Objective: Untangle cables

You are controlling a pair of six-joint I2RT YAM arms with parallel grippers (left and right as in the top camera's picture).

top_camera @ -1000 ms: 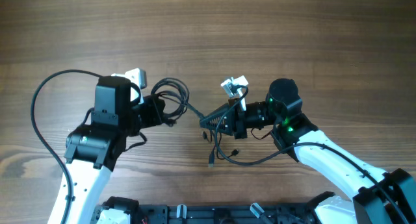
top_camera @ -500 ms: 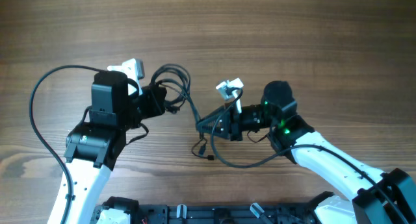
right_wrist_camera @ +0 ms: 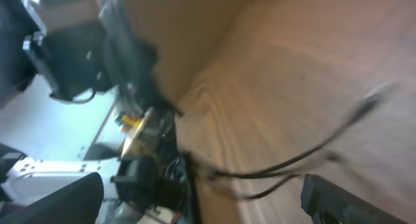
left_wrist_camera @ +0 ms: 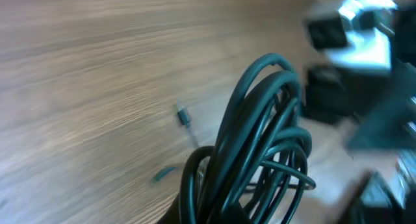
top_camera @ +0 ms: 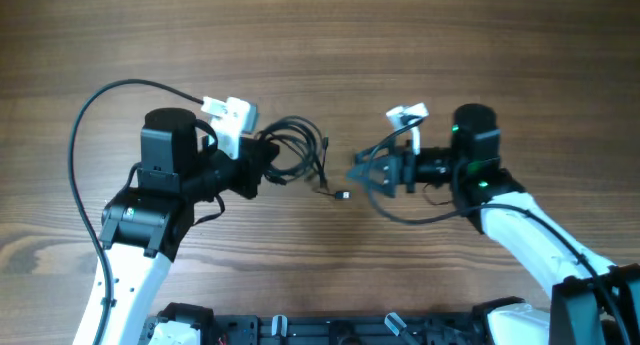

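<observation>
Nearest you, a thin cord (top_camera: 410, 218) sags in a loop just below the right gripper (top_camera: 368, 173). Its fingers stand spread wide and clasp nothing that shows. Just left of it, a loose plug (top_camera: 342, 194) hangs above the wooden surface (top_camera: 320, 45). Farther and left, the left gripper (top_camera: 266, 163) is clenched on the coil (top_camera: 296, 145) of cables. Hold the coil pinned, take one strand near the plug, and draw it right slowly and low, so the loops slip free rather than tighten.
</observation>
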